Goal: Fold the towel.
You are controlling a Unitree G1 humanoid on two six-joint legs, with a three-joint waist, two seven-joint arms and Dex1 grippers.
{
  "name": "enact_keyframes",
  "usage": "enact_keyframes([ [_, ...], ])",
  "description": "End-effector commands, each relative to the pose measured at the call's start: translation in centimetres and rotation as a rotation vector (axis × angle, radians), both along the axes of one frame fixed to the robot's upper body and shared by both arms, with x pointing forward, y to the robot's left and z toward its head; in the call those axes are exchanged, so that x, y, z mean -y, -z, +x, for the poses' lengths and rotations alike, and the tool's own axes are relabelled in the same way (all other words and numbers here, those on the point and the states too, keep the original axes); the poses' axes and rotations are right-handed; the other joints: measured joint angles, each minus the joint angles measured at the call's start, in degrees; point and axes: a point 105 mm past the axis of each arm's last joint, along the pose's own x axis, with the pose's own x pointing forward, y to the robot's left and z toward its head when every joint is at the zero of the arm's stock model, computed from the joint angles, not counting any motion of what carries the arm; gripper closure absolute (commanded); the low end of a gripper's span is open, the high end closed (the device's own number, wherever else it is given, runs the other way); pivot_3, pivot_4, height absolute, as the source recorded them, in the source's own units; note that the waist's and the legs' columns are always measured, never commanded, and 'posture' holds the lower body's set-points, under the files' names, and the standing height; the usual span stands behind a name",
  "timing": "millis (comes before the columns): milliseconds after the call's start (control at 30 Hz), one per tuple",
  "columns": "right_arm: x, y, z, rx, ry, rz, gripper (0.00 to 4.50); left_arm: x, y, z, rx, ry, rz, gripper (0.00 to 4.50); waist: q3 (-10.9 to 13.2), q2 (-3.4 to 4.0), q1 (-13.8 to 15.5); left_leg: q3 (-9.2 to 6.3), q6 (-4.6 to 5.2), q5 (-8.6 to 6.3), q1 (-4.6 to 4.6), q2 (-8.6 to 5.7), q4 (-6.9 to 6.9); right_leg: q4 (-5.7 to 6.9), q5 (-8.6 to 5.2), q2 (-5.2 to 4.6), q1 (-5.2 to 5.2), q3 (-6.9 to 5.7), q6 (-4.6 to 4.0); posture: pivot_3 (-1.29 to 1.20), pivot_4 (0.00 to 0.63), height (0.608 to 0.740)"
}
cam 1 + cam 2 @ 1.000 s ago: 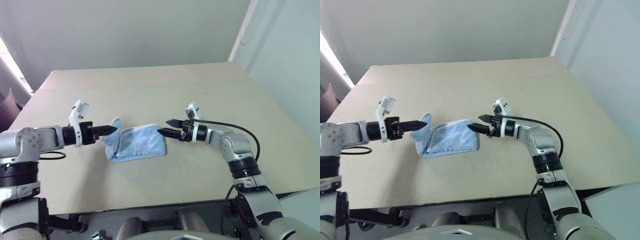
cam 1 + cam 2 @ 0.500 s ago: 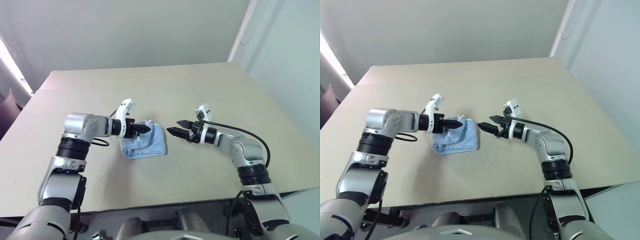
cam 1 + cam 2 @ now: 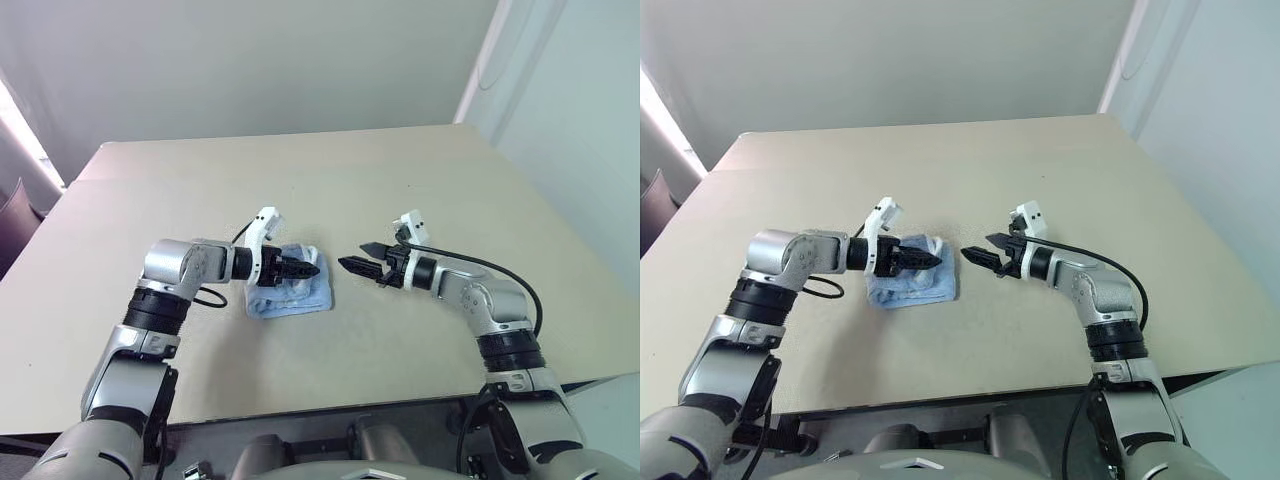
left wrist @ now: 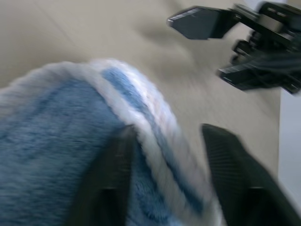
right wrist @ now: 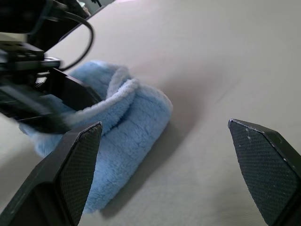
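bare test room: plain beige table (image 3: 420, 170), blank grey walls (image 3: 250, 60).

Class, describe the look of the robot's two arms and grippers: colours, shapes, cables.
Both arms are silver-grey rounded segments with black ring joints. The left gripper and right gripper each have two black pointed jaws with cross-hatched pads, plus a small white block on the wrist. A thin black cable loops along the right arm; another hangs at the left forearm.

One towel (image 3: 291, 291) — a single light-blue cloth, bunched under and around the left gripper (image 3: 306, 269). Two grippers — the left one over the cloth, the right gripper (image 3: 352, 258) just beside the cloth's edge, apart from it. One table (image 3: 300, 180) beneath both.
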Motion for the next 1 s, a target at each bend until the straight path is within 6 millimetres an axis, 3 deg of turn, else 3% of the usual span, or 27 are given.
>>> enact_keyframes([
  [33, -0.4, -1.7, 0.8, 0.068, -0.015, 0.009, 0.0, 0.4, -2.3, -1.1, 0.169, 0.097, -0.05, 1.66, 0.0, 0.0, -0.1, 0.0, 0.0, 0.0, 0.0, 0.0, 0.01, 0.0, 0.0, 0.0, 0.02, 0.0, 0.0, 0.0, 0.0, 0.74],
  [167, -0.6, -1.4, 1.0, 0.062, -0.021, 0.007, 0.0, -0.3, -4.4, -1.5, 0.403, 0.094, -0.089, 1.66, 0.0, 0.0, 0.1, 0.02, 0.0, 0.0, 0.0, 0.02, 0.01, -0.02, 0.0, -0.02, 0.01, 0.06, -0.01, 0.0, 0.0, 0.74],
  [300, -0.8, -1.4, 0.8, 0.055, -0.03, 0.033, 0.0, -2.2, -7.1, -1.1, 0.641, 0.037, -0.121, 1.66, 0.0, 0.01, 0.3, 0.02, 0.0, 0.0, 0.02, 0.02, 0.08, -0.01, -0.01, -0.03, 0.06, 0.06, -0.03, 0.0, 0.0, 0.74],
  [400, -0.8, -1.6, 0.7, 0.065, -0.037, 0.046, 0.0, -4.3, -7.5, 0.0, 0.742, -0.068, -0.087, 1.66, 0.0, 0.01, 0.2, 0.05, 0.0, 0.0, 0.09, 0.02, 0.09, -0.03, -0.01, -0.02, 0.13, 0.02, -0.03, 0.0, 0.0, 0.74],
  [500, -0.8, -1.8, 0.8, 0.07, -0.035, 0.061, 0.0, -5.6, -6.3, 0.9, 0.767, -0.112, -0.036, 1.66, 0.0, 0.01, 0.2, 0.06, 0.01, 0.0, 0.2, 0.01, 0.09, -0.05, -0.01, -0.01, 0.24, 0.02, -0.02, 0.0, 0.0, 0.74],
  [600, -1.1, -2.4, 0.8, 0.085, -0.044, 0.093, 0.0, -5.5, -4.1, 1.1, 0.757, -0.104, -0.017, 1.66, 0.0, 0.01, 0.1, 0.06, 0.0, 0.0, 0.22, 0.02, 0.09, -0.04, -0.01, -0.01, 0.26, 0.01, -0.02, 0.0, 0.0, 0.74],
  [800, -0.7, -3.1, 0.6, 0.06, -0.056, 0.131, 0.0, -2.0, 0.6, 1.1, 0.772, -0.037, -0.019, 1.66, 0.0, 0.0, 1.4, 0.06, 0.01, 0.0, 0.2, -0.01, 0.11, -0.11, 0.01, -0.05, 0.3, -0.02, 0.01, 0.0, 0.0, 0.74],
  [1000, -0.6, -3.3, 0.6, 0.05, -0.054, 0.124, 0.0, 0.5, 3.8, 1.1, 0.744, -0.008, -0.02, 1.66, 0.0, 0.0, 1.5, 0.05, 0.01, 0.0, 0.21, 0.01, 0.1, -0.08, 0.02, -0.03, 0.3, -0.03, 0.02, 0.0, 0.0, 0.74],
])
